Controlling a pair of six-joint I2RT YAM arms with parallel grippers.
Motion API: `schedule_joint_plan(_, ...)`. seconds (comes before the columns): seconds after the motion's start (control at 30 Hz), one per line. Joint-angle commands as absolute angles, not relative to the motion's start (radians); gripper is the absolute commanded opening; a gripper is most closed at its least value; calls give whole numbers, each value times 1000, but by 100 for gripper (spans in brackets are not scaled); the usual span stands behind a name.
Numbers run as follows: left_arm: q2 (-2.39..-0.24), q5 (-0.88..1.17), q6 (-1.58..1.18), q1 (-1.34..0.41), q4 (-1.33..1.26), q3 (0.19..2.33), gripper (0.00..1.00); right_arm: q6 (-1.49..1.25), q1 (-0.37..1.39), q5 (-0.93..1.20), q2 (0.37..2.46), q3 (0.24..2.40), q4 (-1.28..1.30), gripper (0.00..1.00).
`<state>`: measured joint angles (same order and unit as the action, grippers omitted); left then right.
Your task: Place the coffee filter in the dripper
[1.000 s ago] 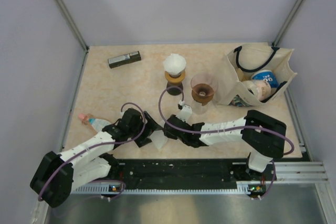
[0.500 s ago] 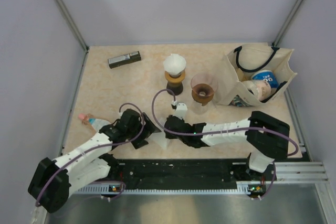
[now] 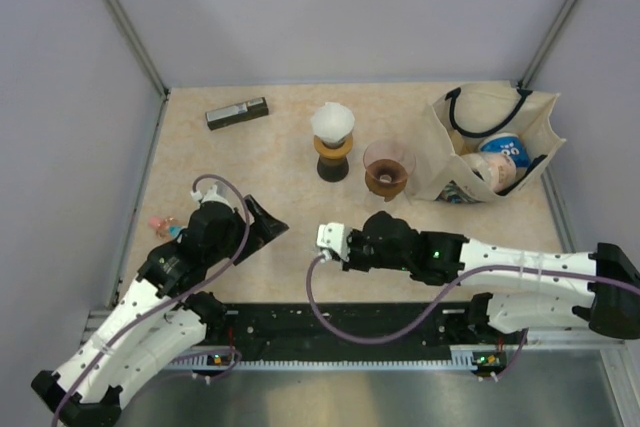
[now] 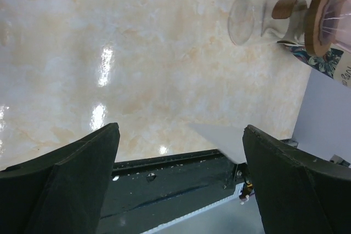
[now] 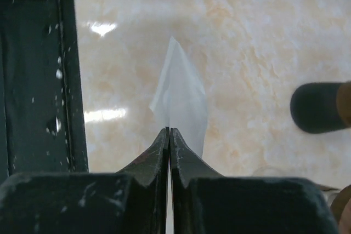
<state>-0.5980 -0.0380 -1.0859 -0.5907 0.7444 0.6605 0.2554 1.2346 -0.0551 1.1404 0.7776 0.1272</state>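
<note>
My right gripper (image 5: 169, 130) is shut on a folded white coffee filter (image 5: 181, 97), which sticks out past the fingertips above the table. In the top view the right gripper (image 3: 335, 244) hovers near the front middle; the filter is hard to make out there. My left gripper (image 3: 268, 227) is open and empty just to its left. The left wrist view shows the left gripper (image 4: 181, 130) with wide jaws and the filter's edge (image 4: 222, 140) by its right finger. The glass dripper (image 3: 388, 165) with a wooden collar stands on a carafe (image 4: 247, 20) at centre back.
A second dripper (image 3: 332, 125), holding a white filter, stands on a dark base left of the glass one. A tote bag (image 3: 520, 112) with items is at the right. A black bar (image 3: 237, 112) lies back left. A pink-blue object (image 3: 165, 225) lies left. A black rail (image 3: 350, 322) runs along the front edge.
The right gripper has lifted the filter off the table near the front edge. Both arms have risen. The left gripper has drawn back to the left, away from the filter.
</note>
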Motion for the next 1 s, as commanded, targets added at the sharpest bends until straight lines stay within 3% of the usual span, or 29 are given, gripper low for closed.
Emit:
schedule_joint_plan(0.0, -617, 53, -993, -594, 703, 730, 99, 766, 1244, 179, 1101, 840, 371, 0)
schedule_joint_plan(0.23, -791, 469, -838, -595, 534, 759, 99, 997, 1244, 285, 1157, 985, 529, 0)
schedule_joint_plan(0.37, -865, 603, -781, -598, 485, 766, 99, 1087, 1244, 279, 1173, 1018, 549, 0)
schedule_joint_plan(0.57, -916, 669, -743, -621, 422, 755, 99, 1144, 1244, 305, 1224, 1083, 620, 0)
schedule_joint_plan(0.97, -916, 567, -684, -640, 483, 700, 97, 1140, 1244, 264, 1232, 1083, 629, 0)
